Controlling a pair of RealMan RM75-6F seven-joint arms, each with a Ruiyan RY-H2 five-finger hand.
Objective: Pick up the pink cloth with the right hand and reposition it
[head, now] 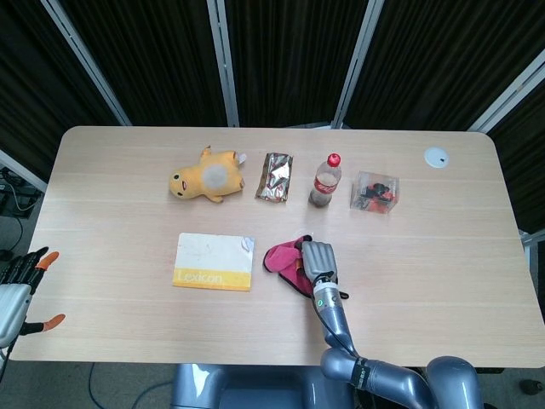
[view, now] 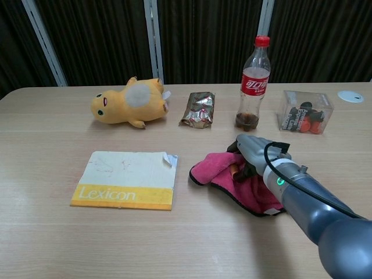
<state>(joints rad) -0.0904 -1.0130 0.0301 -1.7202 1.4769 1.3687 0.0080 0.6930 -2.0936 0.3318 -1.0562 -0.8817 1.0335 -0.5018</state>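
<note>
Right hand (view: 251,152) gripping the pink cloth (view: 228,175) at centre frame, just right of the Lexicon booklet (view: 129,179).

Your right hand's fingers are curled into the bunched cloth, which trails on the table (head: 443,247) below the cola bottle (view: 253,81); your left hand (head: 17,294) hangs off the table's lower-left edge in the head view, fingers apart and holding nothing. Across the upper part of the frame you see the yellow plush toy (view: 128,102), foil packet (view: 199,109) and clear box (view: 306,112).
</note>
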